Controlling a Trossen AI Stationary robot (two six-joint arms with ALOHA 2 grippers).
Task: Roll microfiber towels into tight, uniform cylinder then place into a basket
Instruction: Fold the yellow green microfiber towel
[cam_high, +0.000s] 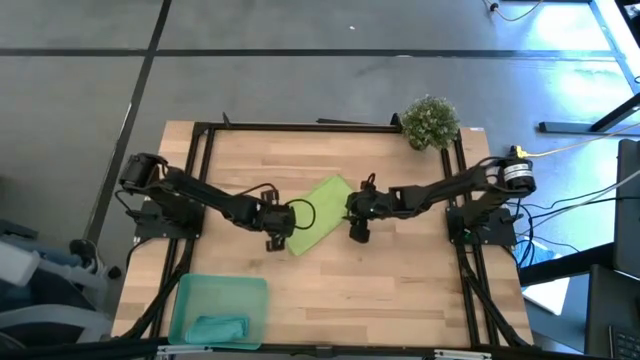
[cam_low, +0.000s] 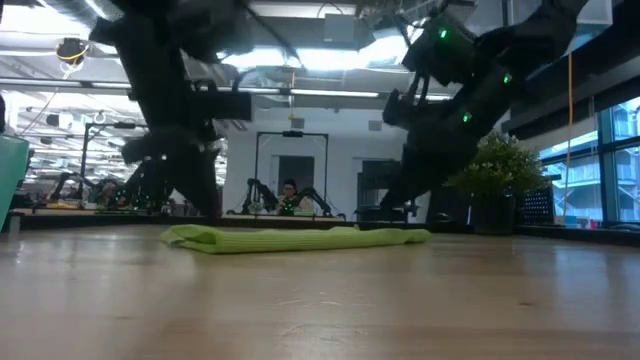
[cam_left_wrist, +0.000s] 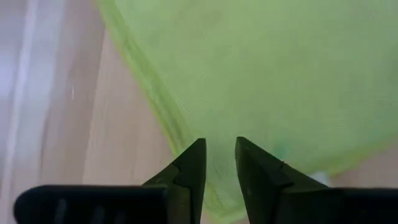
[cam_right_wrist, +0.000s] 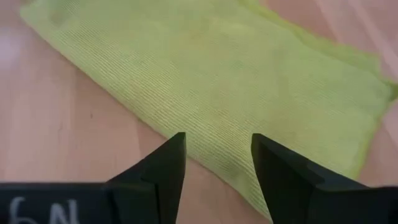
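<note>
The folded lime yellow-green microfiber towel (cam_high: 318, 214) is laid flat at mid-table (cam_high: 400, 290), long axis diagonal, flanked by the left claw (cam_high: 278, 236), slightly parted over its near corner, and the half-open, empty right claw (cam_high: 359, 232).

High view looks straight down; low view faces level across the worktop (cam_high: 400, 280); both wrist views look closely at the lime towel (cam_high: 318, 214).
</note>
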